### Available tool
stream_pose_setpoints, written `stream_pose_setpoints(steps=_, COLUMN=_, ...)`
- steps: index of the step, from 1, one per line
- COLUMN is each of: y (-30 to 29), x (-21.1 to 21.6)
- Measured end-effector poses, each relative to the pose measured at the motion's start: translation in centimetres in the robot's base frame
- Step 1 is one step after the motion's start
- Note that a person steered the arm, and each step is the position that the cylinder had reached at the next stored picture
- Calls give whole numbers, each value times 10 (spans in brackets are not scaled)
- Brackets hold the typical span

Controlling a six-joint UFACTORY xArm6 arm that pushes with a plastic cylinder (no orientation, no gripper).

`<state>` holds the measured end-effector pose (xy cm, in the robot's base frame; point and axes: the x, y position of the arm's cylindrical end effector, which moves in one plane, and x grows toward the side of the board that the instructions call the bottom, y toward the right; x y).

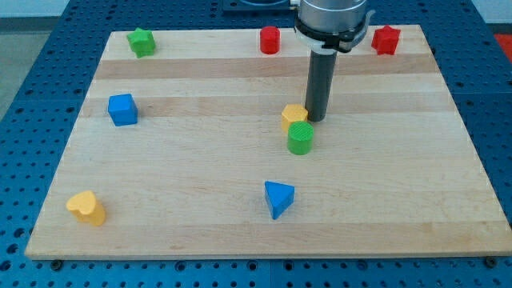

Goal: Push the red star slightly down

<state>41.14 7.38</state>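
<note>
The red star (386, 39) sits near the top right corner of the wooden board (192, 216). My rod comes down from the view's top, and my tip (317, 119) rests on the board near the middle, well below and to the left of the red star. My tip is right beside the yellow block (294, 116), on its right, and just above the green cylinder (301, 138).
A red cylinder (270, 39) stands at the top centre. A green star (142, 42) is at the top left, a blue cube (122, 110) at the left, a yellow heart (86, 208) at the bottom left, a blue triangle (278, 198) at the bottom centre.
</note>
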Motion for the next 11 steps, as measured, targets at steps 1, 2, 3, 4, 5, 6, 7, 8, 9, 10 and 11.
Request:
stream_pose_setpoints(steps=1, y=3, x=0)
stream_pose_setpoints(steps=2, y=41, x=-2)
stream_pose_setpoints(steps=3, y=89, x=-14)
stream_pose_setpoints(steps=4, y=136, x=-46)
stream_pose_setpoints(steps=5, y=171, x=-81)
stream_pose_setpoints(steps=6, y=193, x=-107)
stream_pose_setpoints(steps=7, y=208, x=-138)
stream_pose_setpoints(steps=8, y=212, x=-173)
stream_pose_setpoints(steps=9, y=208, x=-198)
stream_pose_setpoints(steps=10, y=182, x=-201)
stream_pose_setpoints(steps=11, y=156, x=-200)
